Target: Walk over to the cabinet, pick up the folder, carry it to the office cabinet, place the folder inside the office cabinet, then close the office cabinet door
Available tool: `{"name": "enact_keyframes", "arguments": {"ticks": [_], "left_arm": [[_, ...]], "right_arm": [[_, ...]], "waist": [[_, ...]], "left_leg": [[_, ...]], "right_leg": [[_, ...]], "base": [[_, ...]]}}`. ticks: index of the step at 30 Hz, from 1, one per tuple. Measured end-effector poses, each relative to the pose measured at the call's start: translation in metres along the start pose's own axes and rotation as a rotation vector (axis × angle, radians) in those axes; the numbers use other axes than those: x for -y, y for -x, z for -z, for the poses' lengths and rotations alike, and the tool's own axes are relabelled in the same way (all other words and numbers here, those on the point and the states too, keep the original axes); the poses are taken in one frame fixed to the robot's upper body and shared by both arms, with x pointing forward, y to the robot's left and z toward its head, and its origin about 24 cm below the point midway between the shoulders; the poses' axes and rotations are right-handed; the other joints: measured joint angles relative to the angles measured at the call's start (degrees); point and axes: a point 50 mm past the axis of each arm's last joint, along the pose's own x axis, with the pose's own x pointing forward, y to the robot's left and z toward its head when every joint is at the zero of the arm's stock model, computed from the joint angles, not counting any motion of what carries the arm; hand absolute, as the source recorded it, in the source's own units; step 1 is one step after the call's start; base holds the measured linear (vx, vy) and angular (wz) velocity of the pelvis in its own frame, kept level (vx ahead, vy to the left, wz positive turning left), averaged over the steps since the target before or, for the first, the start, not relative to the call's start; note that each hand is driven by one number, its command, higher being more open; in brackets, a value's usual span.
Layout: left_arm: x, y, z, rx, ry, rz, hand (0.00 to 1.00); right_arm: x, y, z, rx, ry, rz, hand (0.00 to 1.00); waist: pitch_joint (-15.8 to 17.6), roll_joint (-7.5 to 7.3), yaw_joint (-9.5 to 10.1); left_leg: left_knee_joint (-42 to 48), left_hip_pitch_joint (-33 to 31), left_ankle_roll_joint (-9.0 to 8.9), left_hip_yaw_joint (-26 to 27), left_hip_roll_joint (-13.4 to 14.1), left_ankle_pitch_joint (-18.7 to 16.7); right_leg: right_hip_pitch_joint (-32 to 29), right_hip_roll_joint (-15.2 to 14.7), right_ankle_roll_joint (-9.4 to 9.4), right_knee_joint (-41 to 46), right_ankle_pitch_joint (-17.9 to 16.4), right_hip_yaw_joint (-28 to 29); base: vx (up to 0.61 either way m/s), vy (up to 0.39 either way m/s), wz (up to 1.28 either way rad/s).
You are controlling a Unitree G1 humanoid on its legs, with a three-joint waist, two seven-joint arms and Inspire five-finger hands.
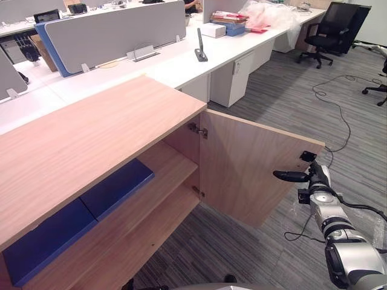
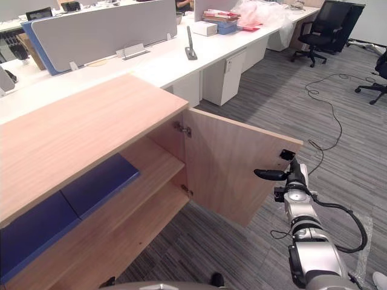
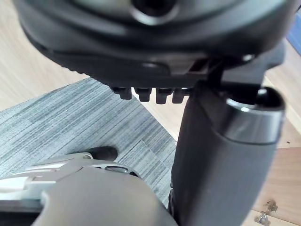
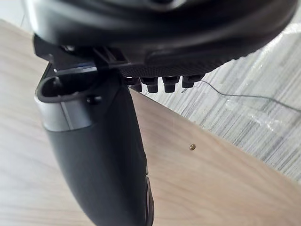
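Dark against the pale wood, my right hand (image 1: pixel 309 176) sits at the free edge of the cabinet door (image 1: pixel 254 181), near its top corner. From my feeds I can't tell whether it is open or closed, nor whether it is actually touching the panel. My left hand (image 3: pixel 155 47) hangs low over the carpet (image 3: pixel 70 122) by the cabinet's base, and its state is just as unclear to me; I see nothing held in it.

Further out, the door stands swung wide from its hinges. Inside the office cabinet (image 1: pixel 91 133), one blue folder (image 1: pixel 118 186) lies flat on the upper shelf (image 1: pixel 166 158), with a second blue folder (image 1: pixel 45 238) right beside it; which is mine I can't say.

I judge the carry and placement done. What remains is swinging the door shut.
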Motion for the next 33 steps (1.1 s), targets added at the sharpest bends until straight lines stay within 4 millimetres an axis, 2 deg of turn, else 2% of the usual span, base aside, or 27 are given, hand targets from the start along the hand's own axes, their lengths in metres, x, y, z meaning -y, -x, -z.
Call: {"name": "enact_keyframes", "arguments": {"ticks": [1,4,7,11,12,13,14,16,18,19,20,23,25,28,29,31,32,33], "left_arm": [[-0.001,0.0,0.0,0.001,0.001,-0.002,1.0],[-0.002,0.0,0.0,0.0,0.008,-0.004,1.0],[-0.005,-0.001,0.0,-0.011,-0.001,0.0,1.0],[-0.008,-0.005,-0.006,-0.017,-0.038,0.0,1.0],[-0.01,-0.005,-0.011,-0.001,-0.054,-0.004,1.0],[-0.01,-0.006,-0.013,0.013,-0.062,-0.006,1.0],[-0.01,-0.006,-0.015,0.017,-0.061,-0.007,1.0],[-0.008,-0.007,-0.02,0.026,-0.052,-0.009,1.0],[-0.005,-0.007,-0.024,0.036,-0.04,-0.022,1.0],[-0.004,-0.007,-0.025,0.038,-0.038,-0.025,1.0],[-0.004,-0.007,-0.025,0.039,-0.036,-0.037,1.0],[-0.009,-0.007,-0.021,0.023,-0.003,-0.067,1.0],[-0.014,-0.006,-0.014,0.001,0.017,-0.09,1.0],[-0.02,-0.006,-0.01,-0.017,0.029,-0.112,1.0],[-0.022,-0.006,-0.013,-0.011,0.05,-0.12,1.0],[-0.023,-0.007,-0.018,0.005,0.059,-0.125,1.0],[-0.021,-0.008,-0.024,0.024,0.064,-0.124,1.0],[-0.019,-0.008,-0.028,0.046,0.069,-0.122,1.0]], "right_arm": [[0.003,0.003,-0.003,0.044,0.118,-0.055,1.0],[0.002,0.009,-0.009,0.111,0.316,-0.194,1.0],[-0.006,0.024,-0.014,0.187,0.554,-0.371,1.0],[-0.024,0.061,-0.019,0.257,0.825,-0.751,1.0],[-0.038,0.077,-0.017,0.279,0.878,-0.894,1.0],[-0.054,0.094,-0.017,0.323,0.917,-1.021,1.0],[-0.062,0.103,-0.018,0.359,0.925,-1.081,1.0],[-0.099,0.142,-0.031,0.588,0.941,-1.268,1.0],[-0.124,0.17,-0.046,0.779,0.868,-1.355,1.0],[-0.13,0.177,-0.053,0.844,0.857,-1.362,1.0],[-0.139,0.193,-0.071,1.025,0.873,-1.38,1.0],[-0.141,0.213,-0.083,1.212,0.897,-1.407,1.0],[-0.143,0.218,-0.077,1.226,0.912,-1.435,1.0],[-0.146,0.215,-0.052,1.122,0.914,-1.498,1.0],[-0.149,0.211,-0.039,1.052,0.903,-1.515,1.0],[-0.156,0.202,-0.016,0.936,0.909,-1.512,1.0],[-0.161,0.194,0.004,0.841,0.917,-1.486,1.0],[-0.167,0.185,0.023,0.743,0.929,-1.453,1.0]], "waist": [[0.4,0.01,-0.52],[0.5,-0.02,-1.19],[0.3,-0.38,-2.09],[-0.7,-1.73,-2.21],[-1.1,-2.26,-2.19],[-1.4,-2.69,-2.16],[-1.5,-2.81,-2.06],[-1.5,-2.79,-1.25],[-1.9,-2.7,-0.2],[-2.0,-2.65,0.02],[-2.1,-2.61,0.87],[-2.6,-3.37,1.9],[-3.1,-4.04,2.1],[-3.4,-4.65,2.69],[-3.7,-5.16,2.98],[-3.5,-4.82,3.62],[-3.4,-4.85,5.0],[-2.4,-4.26,6.17]], "left_leg": [[0.0,-0.1,-0.13,0.4,0.1,-0.1],[0.0,0.2,-0.35,1.8,0.9,-0.3],[0.8,0.6,-0.82,3.3,2.6,-0.5],[2.9,-0.3,-1.04,4.2,4.9,-0.7],[3.2,-0.5,-1.02,4.2,5.7,-0.7],[3.2,-0.6,-1.0,4.1,6.2,-0.7],[3.2,-0.7,-0.96,4.1,6.5,-0.6],[3.3,-1.2,-0.62,4.0,6.8,-0.9],[3.5,-2.3,-0.61,4.0,7.0,-1.0],[3.5,-2.5,-0.62,3.9,7.0,-1.0],[3.4,-2.6,-0.63,3.6,6.8,-1.0],[3.4,-2.7,-0.65,3.2,6.5,-1.0],[3.3,-2.8,-1.14,3.1,6.3,-0.9],[3.6,-3.9,-1.48,1.5,5.4,-0.9],[3.9,-4.7,-1.42,0.0,4.9,-0.8],[4.7,-6.0,-0.85,-3.4,3.9,-0.8],[5.9,-7.1,-0.22,-6.1,3.3,-1.1],[7.7,-7.9,0.66,-9.1,2.5,-1.6]], "right_leg": [[-0.3,0.1,0.13,0.0,-0.1,0.5],[-0.8,1.1,-0.04,0.0,0.0,1.8],[-1.1,3.0,-0.74,-0.1,-0.3,3.2],[-2.0,5.7,-2.94,0.0,-0.1,4.8],[-2.2,6.5,-3.39,0.0,-0.1,4.8],[-2.4,7.1,-3.59,0.0,-0.2,4.8],[-2.6,7.3,-3.61,0.0,-0.2,4.9],[-3.2,7.9,-3.71,-0.1,-0.3,5.1],[-4.3,8.1,-3.48,-0.1,-0.1,5.1],[-4.5,8.0,-3.34,0.0,0.1,5.1],[-4.6,7.9,-3.25,0.0,0.5,5.1],[-4.6,7.6,-3.57,0.0,0.7,4.9],[-4.6,7.3,-3.67,0.0,0.7,4.8],[-4.6,6.1,-3.88,0.1,0.9,3.5],[-4.4,5.3,-3.76,0.1,0.8,2.2],[-3.4,3.9,-3.02,0.1,0.1,-0.7],[-3.3,2.7,-2.46,2.1,-1.3,-3.1],[-4.3,0.7,-1.88,7.9,-4.8,-5.7]], "base": [[-0.04,0.023,-0.16],[-0.02,0.009,-0.3],[-0.01,-0.068,-0.35],[0.0,-0.118,-0.32],[-0.01,-0.128,-0.08],[-0.01,-0.12,-0.09],[-0.02,-0.066,-0.12],[-0.04,-0.07,-0.13],[-0.02,-0.026,-0.04],[-0.01,-0.026,0.03],[0.0,-0.012,0.06],[0.03,0.015,0.07],[0.05,0.044,0.05],[0.04,0.06,0.28],[0.01,0.069,0.69],[0.0,0.064,0.9],[-0.02,0.101,1.15],[-0.05,0.181,1.58]]}}
